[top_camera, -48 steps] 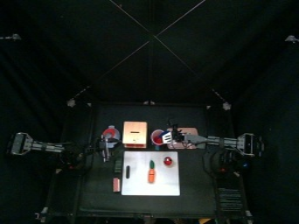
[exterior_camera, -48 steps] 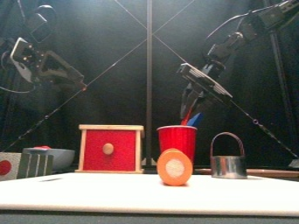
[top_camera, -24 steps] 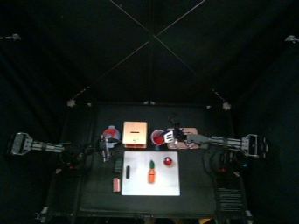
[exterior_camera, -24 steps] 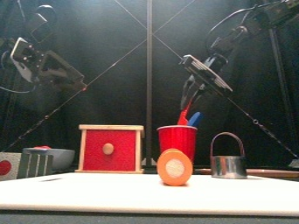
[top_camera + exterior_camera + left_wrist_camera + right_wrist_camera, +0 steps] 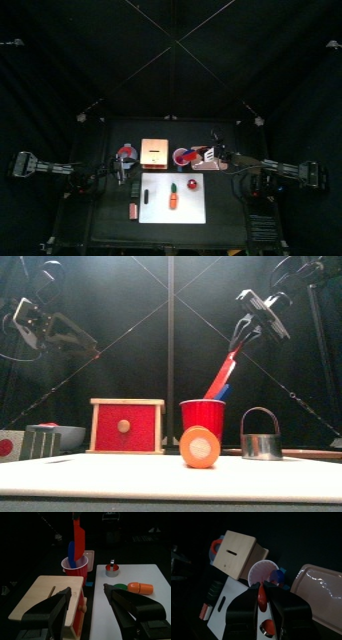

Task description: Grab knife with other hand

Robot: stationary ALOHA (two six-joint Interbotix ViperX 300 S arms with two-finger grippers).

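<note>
One red knife [image 5: 225,368] hangs gripped in the right fingers [image 5: 246,334] above the cup [image 5: 203,416]; left fingers [image 5: 87,592] gape wide; a loose handover could drop it.

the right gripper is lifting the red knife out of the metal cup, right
Not the metal cup: the front view shows the right gripper holding the red knife with its lower end still in the red cup. The metal cup stands apart beside it.
</note>
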